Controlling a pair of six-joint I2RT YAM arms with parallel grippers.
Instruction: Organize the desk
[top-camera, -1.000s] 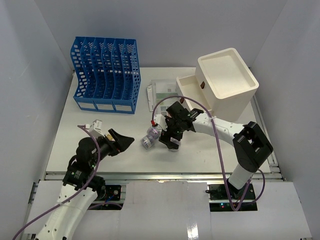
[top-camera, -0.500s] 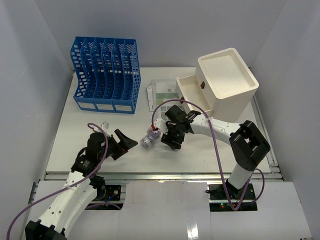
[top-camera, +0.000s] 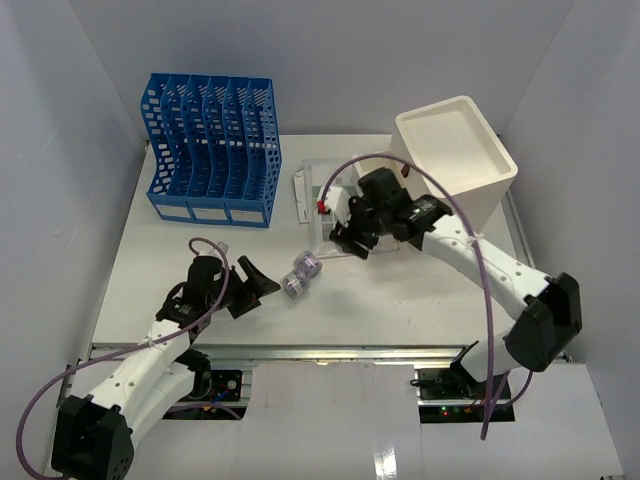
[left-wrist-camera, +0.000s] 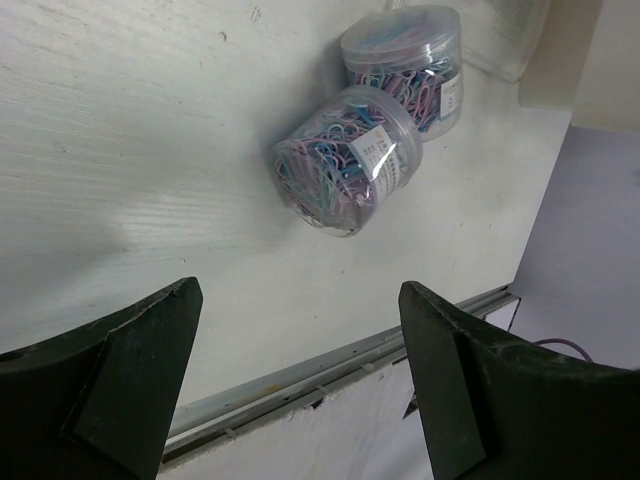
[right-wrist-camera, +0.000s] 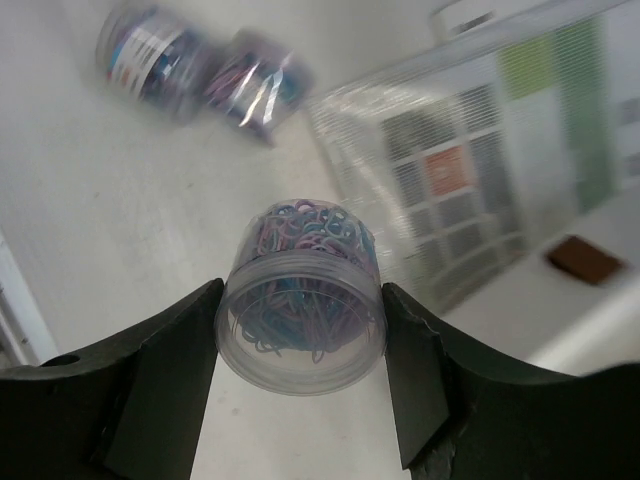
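Nearest the front metal rail (top-camera: 320, 349) of the white desk (top-camera: 180, 250), the left gripper (top-camera: 258, 285) hangs low over the tabletop. Its jaws are spread wide and there is nothing between them.

Just beyond its fingers (left-wrist-camera: 130, 370), two clear tubs of coloured paper clips lie on their sides on the bare surface. The nearer tub (left-wrist-camera: 345, 160) and the farther tub (left-wrist-camera: 405, 65) sit so close together that they appear to touch.

Past them, toward the middle of the desk, the right gripper (top-camera: 338, 236) is raised above the tabletop. Its jaws are partly closed on a third tub (right-wrist-camera: 300, 330) of paper clips, with one finger pressed to each side.

Below and behind that gripper a clear plastic sleeve (top-camera: 322, 185) holding a printed sheet lies flat. It sits between the blue file rack (top-camera: 210, 150) at the far left and the cream cabinet (top-camera: 455, 150) at the far right. The desk itself spans the whole width under everything, running back to the rear wall.
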